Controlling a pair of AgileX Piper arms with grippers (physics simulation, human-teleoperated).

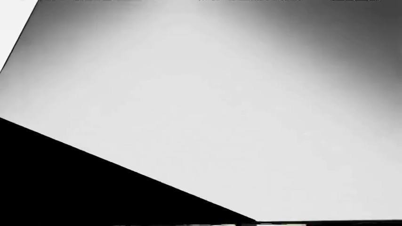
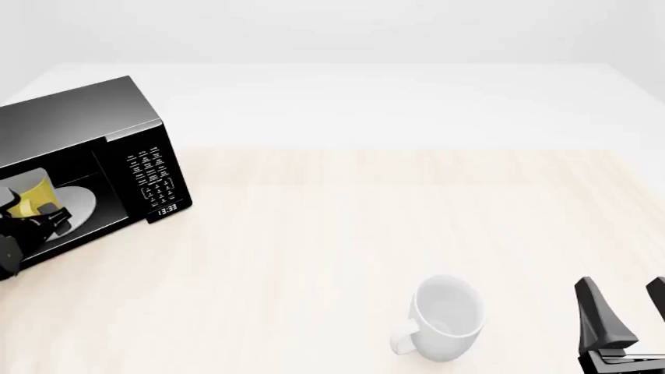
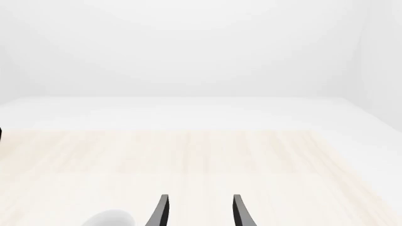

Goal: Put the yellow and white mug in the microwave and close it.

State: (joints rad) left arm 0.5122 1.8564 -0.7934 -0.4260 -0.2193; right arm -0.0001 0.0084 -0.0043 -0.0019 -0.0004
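- The microwave (image 2: 78, 167) sits at the table's (image 2: 343, 234) far-left edge, around nine o'clock in the front view, its cavity open to view and its keypad panel facing the middle of the table.
- The yellow and white mug (image 2: 37, 192) is inside that cavity, on the round white turntable plate (image 2: 83, 204).
- The left gripper (image 2: 29, 220) is reached into the cavity just at the mug's near side, at roughly six o'clock from it; its dark fingers overlap the mug's lower edge, and whether they clamp it or stand apart cannot be told.
- The left wrist view shows only a pale grey surface and a black wedge, nothing to settle that.
- The right gripper (image 3: 199, 212) rests at about four o'clock on the table, fingers apart and holding nothing.
- An all-white mug (image 2: 445, 318) stands upright just beside the right gripper, at its nine o'clock, well apart from the microwave.
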